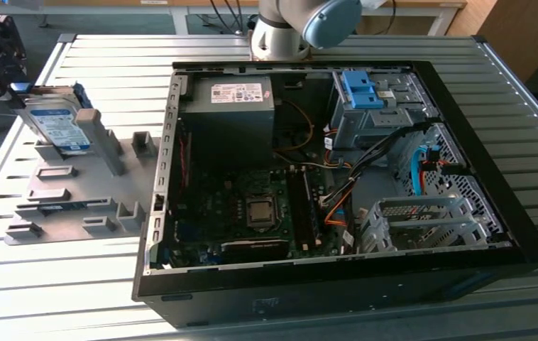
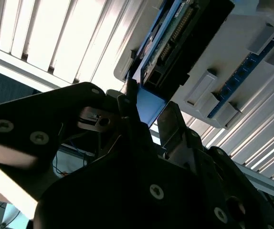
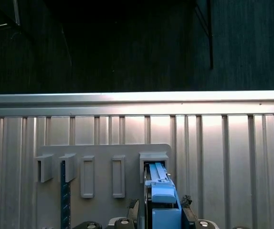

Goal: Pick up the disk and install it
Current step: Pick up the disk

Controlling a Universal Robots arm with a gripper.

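My ribbed aluminium desk (image 1: 51,284) carries the black steel computer case (image 1: 345,302), side panel off so the bays can be reached. Just beside it, on the exterior view's left, lies a matte grey slotted rack (image 1: 70,206). The disk (image 1: 61,128), a flat silver slab framed in glossy blue plastic, stands on edge in a rack slot, leaving its top free; the hand (image 3: 159,209) sits astride that edge, though I cannot tell whether it is clamped.
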